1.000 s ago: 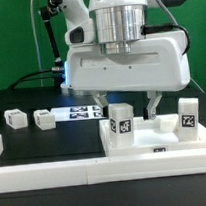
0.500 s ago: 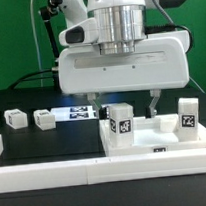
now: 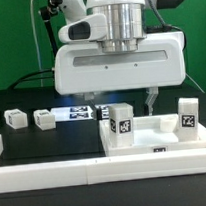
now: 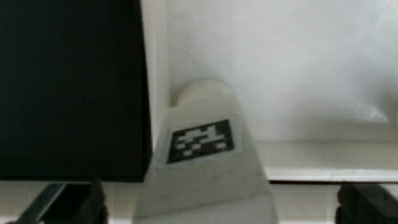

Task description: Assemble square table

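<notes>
The square table's white slab (image 3: 144, 140) lies flat at the exterior view's right, with a tag on its front edge. Two tagged white leg blocks stand upright on it, one near its left corner (image 3: 120, 123) and one at its right (image 3: 187, 116). Two more leg blocks (image 3: 14, 118) (image 3: 42, 119) lie loose on the black table at the left. My gripper (image 3: 120, 102) hangs open just above and behind the left standing leg. In the wrist view that leg (image 4: 205, 140) rises between my dark fingertips (image 4: 64, 205), clear of both, with the slab (image 4: 302, 80) behind it.
The marker board (image 3: 78, 114) lies flat on the black table to the right of the loose legs. A long low white barrier rail (image 3: 87, 174) runs along the front edge. A green backdrop and a black stand with cables are at the back left.
The gripper has shifted toward the exterior view's left, coming over the left standing leg. Its jaws stay wide open. No part has moved.
</notes>
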### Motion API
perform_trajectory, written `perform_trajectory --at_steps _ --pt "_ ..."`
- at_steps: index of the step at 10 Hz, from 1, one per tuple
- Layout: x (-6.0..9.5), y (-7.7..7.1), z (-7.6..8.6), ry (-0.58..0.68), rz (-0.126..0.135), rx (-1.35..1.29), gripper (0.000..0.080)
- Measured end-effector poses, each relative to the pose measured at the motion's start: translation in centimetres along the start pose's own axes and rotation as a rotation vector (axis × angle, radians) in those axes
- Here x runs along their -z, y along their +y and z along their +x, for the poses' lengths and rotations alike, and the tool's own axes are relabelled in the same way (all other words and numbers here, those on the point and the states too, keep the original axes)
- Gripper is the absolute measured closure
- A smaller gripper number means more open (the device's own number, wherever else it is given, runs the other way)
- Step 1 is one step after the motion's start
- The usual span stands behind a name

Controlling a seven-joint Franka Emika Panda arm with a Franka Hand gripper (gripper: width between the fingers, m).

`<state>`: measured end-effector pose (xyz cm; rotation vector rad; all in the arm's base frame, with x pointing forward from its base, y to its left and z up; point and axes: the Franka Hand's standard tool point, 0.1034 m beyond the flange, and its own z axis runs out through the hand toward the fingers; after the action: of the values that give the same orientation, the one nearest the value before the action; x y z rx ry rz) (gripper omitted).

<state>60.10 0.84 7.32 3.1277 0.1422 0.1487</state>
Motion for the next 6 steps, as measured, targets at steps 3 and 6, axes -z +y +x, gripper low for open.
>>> perform_trajectory --at_steps 3,6 --pt "-0.03 0.44 -0.02 -0.001 -0.003 0.063 0.0267" --pt "-0.05 0.46 -0.05 -0.002 -0.003 0.045 0.0511"
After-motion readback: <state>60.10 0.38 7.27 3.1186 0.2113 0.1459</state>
